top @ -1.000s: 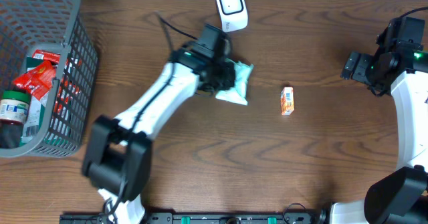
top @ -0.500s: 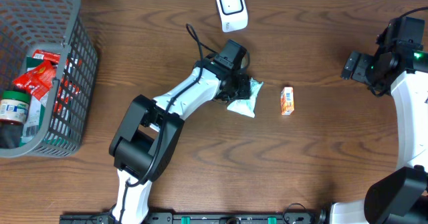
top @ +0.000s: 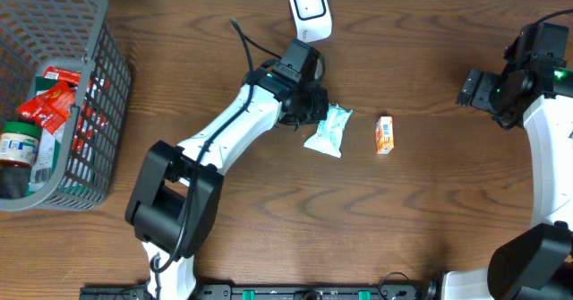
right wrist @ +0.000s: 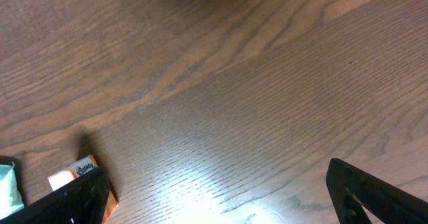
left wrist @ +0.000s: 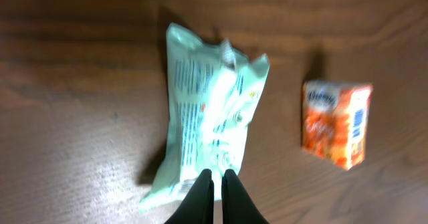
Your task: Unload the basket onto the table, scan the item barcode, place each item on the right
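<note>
On bench (top: pixel 224 237), pouch (top: pixel 328 130) lies just beside left hand (top: pixel 312 114), at its 4 o'clock. The hand's fingers are pressed together, empty; right hand (right wrist: pixel 216 170) is spread.

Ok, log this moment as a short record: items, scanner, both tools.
packet: pale green, lying on the table
scanner: white, at the far edge, beyond the packet
orange box: beside the packet, not touching it
basket: grey, at the left, holding groceries
left tool: shut, tips at the packet's edge
right tool: open, holding nothing
</note>
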Controlling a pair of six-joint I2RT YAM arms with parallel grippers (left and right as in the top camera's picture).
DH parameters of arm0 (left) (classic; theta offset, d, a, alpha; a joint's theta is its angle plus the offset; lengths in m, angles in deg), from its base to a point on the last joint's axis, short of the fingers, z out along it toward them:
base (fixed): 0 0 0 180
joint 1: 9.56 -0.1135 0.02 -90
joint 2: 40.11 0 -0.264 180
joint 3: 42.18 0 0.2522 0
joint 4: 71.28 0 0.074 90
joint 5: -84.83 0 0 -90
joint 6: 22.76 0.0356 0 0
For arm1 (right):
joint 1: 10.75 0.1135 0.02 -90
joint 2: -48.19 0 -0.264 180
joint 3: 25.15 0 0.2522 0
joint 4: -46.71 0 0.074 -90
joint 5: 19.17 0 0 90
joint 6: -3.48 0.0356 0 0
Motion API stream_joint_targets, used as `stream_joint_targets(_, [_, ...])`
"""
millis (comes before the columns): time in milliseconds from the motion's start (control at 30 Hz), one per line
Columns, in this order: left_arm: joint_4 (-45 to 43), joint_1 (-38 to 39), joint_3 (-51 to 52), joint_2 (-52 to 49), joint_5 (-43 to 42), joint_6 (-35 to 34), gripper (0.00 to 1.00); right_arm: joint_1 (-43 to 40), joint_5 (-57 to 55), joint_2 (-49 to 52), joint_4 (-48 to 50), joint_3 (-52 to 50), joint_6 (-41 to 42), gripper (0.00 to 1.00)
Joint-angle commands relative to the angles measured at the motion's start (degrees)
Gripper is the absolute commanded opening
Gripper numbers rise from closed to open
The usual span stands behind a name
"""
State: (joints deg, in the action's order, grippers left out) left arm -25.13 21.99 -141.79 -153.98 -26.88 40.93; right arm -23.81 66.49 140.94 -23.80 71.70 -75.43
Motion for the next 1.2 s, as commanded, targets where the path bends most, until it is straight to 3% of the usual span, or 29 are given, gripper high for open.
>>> stream_joint_targets(0, [0.76, 1.01, -0.37, -2.58, 0.33, 2.71, 0.08, -0.02, -0.28, -0.15, -0.02, 0.48, -0.02, 0.99])
stream_joint_targets(433, [4.37, 1.73, 0.61, -8.22, 4.04, 3.37, 0.08, -0.02, -0.31, -0.15, -0.02, 0.48, -0.02, 0.99])
stream_joint_targets(700, [4.11, 2.03, 0.59, -3.50, 4.02, 3.78, 0.21, -0.02, -0.31, -0.15, -0.02, 0.48, -0.02, 0.99])
stream_joint_targets(1167, [3.17, 5.18, 0.87, -6.56, 6.36, 3.74, 0.13, -0.02, -0.28, -0.15, -0.02, 0.48, -0.02, 0.99])
